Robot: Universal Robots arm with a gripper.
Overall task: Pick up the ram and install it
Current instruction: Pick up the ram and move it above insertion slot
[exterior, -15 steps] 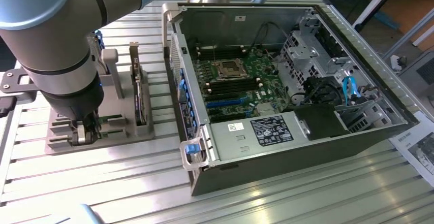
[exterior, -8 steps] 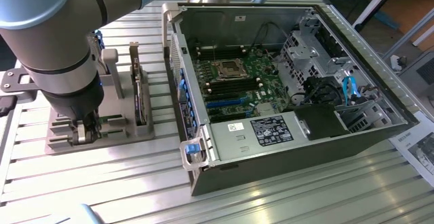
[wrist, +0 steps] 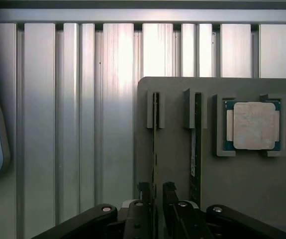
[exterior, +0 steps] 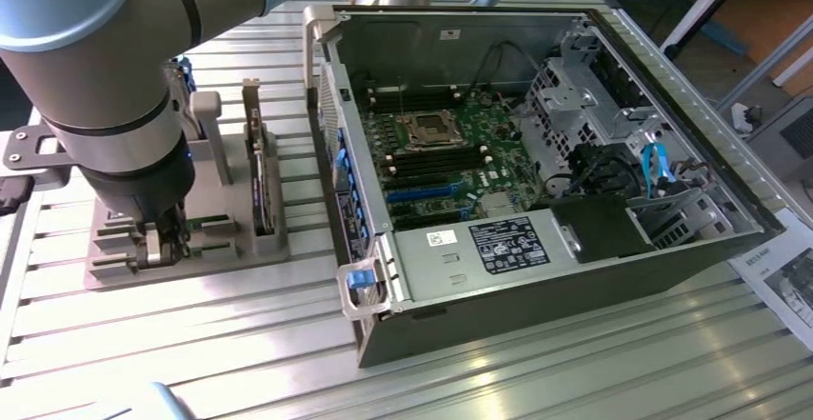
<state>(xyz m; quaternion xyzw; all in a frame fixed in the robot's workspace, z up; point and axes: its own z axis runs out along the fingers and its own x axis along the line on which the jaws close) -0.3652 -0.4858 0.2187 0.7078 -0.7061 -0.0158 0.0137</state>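
1. Tabletop of ribbed aluminium (exterior: pixel 508 372) carries everything.
2. An open computer case (exterior: pixel 534 320) lies on its side toward the exterior view's right, with the green motherboard (exterior: pixel 439 158) facing up inside its walls.
3. The robot arm (exterior: pixel 102 106) reaches down on the exterior view's left, and its bulk hides part of what lies beneath it.
4. A gray holder (exterior: pixel 114 272) sits on the table just beside the case, and the gripper (exterior: pixel 159 249) is down at the end of it nearer the exterior camera.
5. A dark card (exterior: pixel 261 187) stands on edge in the holder, between the gripper and the case wall (a tall fence on that side).
6. The ram (wrist: pixel 155 134) stands on its long edge in a slotted post of the holder. The wrist view sees it edge-on, running straight into the gripper's gap.
7. The jaws are part open, with one of the fingers (wrist: pixel 168 195) on each side of the ram. A sliver of space shows on either side, so nothing is gripped.
8. A second board (wrist: pixel 196 149) with a green edge stands in its own slotted post just beside the ram, close to one finger (whether it is the dark card of the exterior view I cannot tell).
9. A square silver processor chip (wrist: pixel 254 125) lies flat in a recess of the holder beyond that board, apart from the gripper.
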